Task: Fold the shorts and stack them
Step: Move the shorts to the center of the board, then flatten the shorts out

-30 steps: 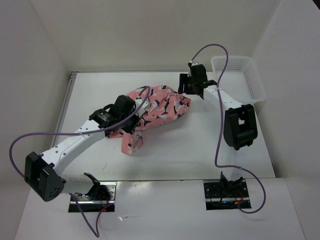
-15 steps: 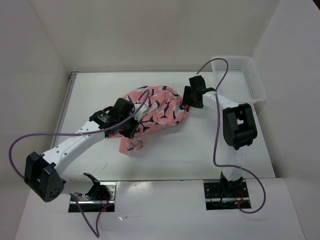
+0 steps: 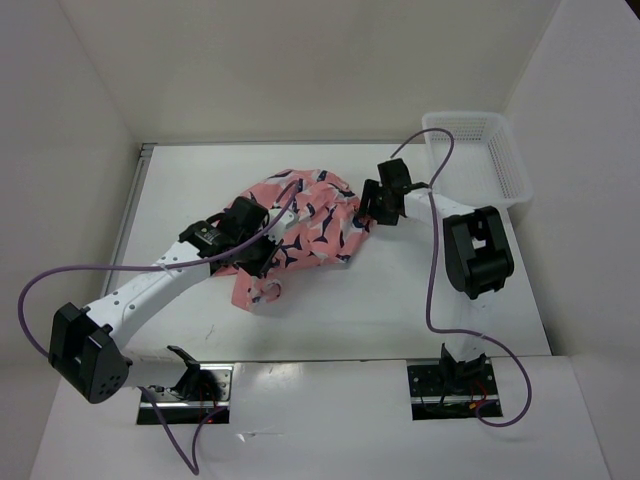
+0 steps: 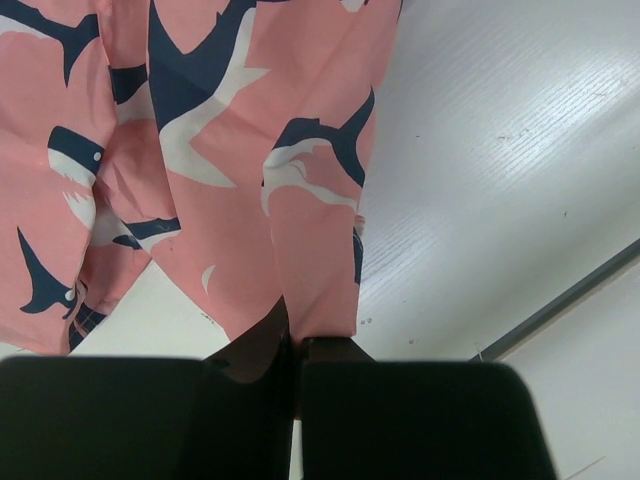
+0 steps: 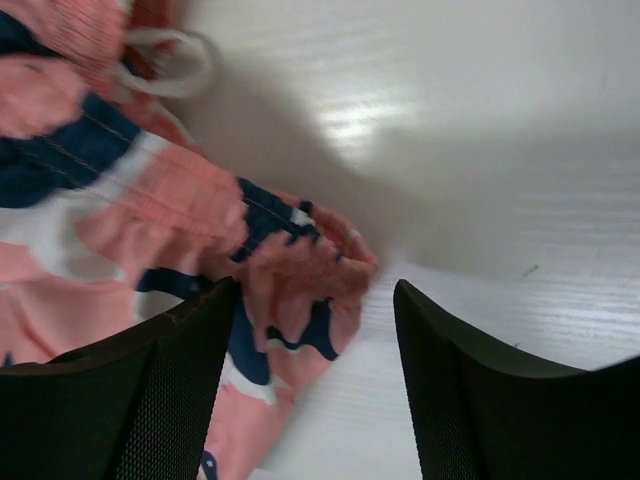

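The salmon-pink shorts (image 3: pixel 305 222) with navy and white whale shapes lie bunched mid-table. My left gripper (image 3: pixel 263 250) is at their near-left side, shut on a fold of the cloth. In the left wrist view, the shorts (image 4: pixel 230 150) hang from the pinched left gripper (image 4: pixel 296 345). My right gripper (image 3: pixel 366 208) is at the right end of the shorts and stands open. In the right wrist view, a gathered waistband corner of the shorts (image 5: pixel 300 265) sits between the right gripper (image 5: pixel 318 335) fingers, by the left finger (image 5: pixel 185 385). A white drawstring loop (image 5: pixel 165 60) shows beyond.
A white mesh basket (image 3: pixel 512 170) stands at the back right corner of the table. The table's raised left edge (image 3: pixel 128 215) runs along the left. A purple cable (image 3: pixel 435 250) loops beside the right arm.
My right gripper has moved nearer, down onto the right end of the shorts. The shorts have bunched up and shifted slightly left.
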Controlling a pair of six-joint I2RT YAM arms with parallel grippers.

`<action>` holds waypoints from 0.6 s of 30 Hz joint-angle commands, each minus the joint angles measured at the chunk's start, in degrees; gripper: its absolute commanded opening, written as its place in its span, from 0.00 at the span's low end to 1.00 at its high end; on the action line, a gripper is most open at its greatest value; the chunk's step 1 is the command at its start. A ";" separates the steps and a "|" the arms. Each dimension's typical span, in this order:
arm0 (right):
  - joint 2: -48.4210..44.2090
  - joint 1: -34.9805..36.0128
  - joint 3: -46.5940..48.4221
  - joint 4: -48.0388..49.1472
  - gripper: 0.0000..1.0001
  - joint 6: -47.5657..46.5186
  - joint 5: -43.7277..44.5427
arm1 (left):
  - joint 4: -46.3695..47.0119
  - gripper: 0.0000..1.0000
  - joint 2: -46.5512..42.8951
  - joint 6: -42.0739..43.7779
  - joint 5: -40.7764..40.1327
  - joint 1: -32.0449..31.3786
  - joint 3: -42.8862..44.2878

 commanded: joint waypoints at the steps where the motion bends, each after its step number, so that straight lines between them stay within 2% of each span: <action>1: -0.63 -0.28 -4.14 0.84 0.70 1.51 2.51 | -0.03 0.01 -0.41 0.19 0.05 0.39 -0.54; 6: -0.55 -0.28 -5.91 4.35 0.70 1.51 -1.78 | -0.03 0.01 0.11 0.19 0.05 0.39 -0.54; 9: 1.73 -0.28 -4.69 5.76 0.62 2.13 -1.79 | -0.03 0.01 0.64 0.19 0.05 0.39 0.59; 10: 1.74 -0.28 -3.90 5.76 0.48 2.13 -1.79 | -0.03 0.01 0.64 0.19 -0.47 0.39 0.60; 12: 3.14 -0.28 -3.20 6.29 0.29 0.90 -0.04 | -0.03 0.01 0.64 0.19 -0.48 0.39 0.60; 13: 3.15 -0.28 -2.49 6.29 0.11 0.20 0.49 | -0.03 0.01 0.64 0.19 -1.09 0.39 0.60; 14: 3.15 -0.28 -2.48 6.29 0.03 -0.67 1.11 | -0.03 0.01 0.64 0.19 -1.09 0.39 0.60; 15: 3.15 -0.28 -1.79 6.29 0.00 -1.47 1.81 | -0.03 0.01 0.64 0.19 -1.88 0.39 0.60; 18: 0.43 -0.28 1.28 6.82 0.00 -6.63 3.56 | 0.76 0.01 0.64 0.19 -5.21 1.70 2.00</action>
